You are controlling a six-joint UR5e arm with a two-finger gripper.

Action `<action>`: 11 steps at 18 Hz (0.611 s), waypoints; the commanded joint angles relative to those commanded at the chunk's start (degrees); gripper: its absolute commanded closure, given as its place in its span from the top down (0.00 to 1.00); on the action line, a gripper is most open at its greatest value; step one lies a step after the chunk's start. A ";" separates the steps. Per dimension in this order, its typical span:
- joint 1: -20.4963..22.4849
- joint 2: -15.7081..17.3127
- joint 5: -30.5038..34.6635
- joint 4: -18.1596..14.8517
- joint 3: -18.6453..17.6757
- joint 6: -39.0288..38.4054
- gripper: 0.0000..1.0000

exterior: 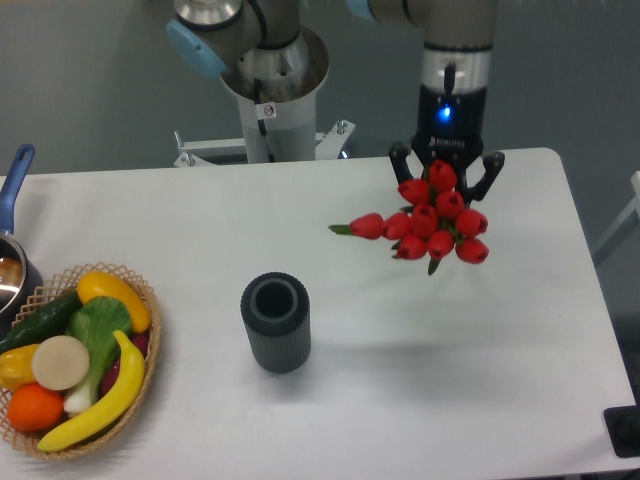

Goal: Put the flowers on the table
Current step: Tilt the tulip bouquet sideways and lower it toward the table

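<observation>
The gripper hangs at a slant from the arm, a blue light glowing on its wrist, and its two dark fingers are spread to either side of the flowers. The red tulip heads bunch up right between those fingers and hide the tips, but the jaws are holding the bunch. One bloom pokes out sideways from the cluster toward the vase, with a bit of green showing at its end; the stems and leaves are mostly hidden under the heads. A soft shadow lies on the table below and toward the vase from the bunch, which suggests the flowers are held above the surface.

The dark grey ribbed vase stands upright with nothing in it, well apart from the flowers, nearer the front edge. Further out from the vase, on the side away from the flowers, sits a round wicker basket of fruit and vegetables, with a banana along its front. Behind the basket, a pot with a blue handle peeks in at the table's edge
</observation>
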 joint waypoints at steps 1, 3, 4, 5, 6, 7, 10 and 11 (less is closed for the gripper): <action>-0.18 -0.96 0.18 0.00 0.09 0.27 0.44; -0.35 -2.55 2.45 0.17 0.18 1.06 0.44; -0.62 -3.25 3.51 0.18 0.44 1.41 0.44; -1.23 -4.04 4.13 0.09 0.96 1.50 0.44; -1.49 -4.75 4.65 0.18 1.14 1.50 0.44; -1.67 -5.45 5.36 0.18 1.32 1.50 0.44; -2.81 -7.65 6.32 0.26 1.84 1.50 0.44; -3.08 -8.26 6.76 0.35 1.85 1.50 0.44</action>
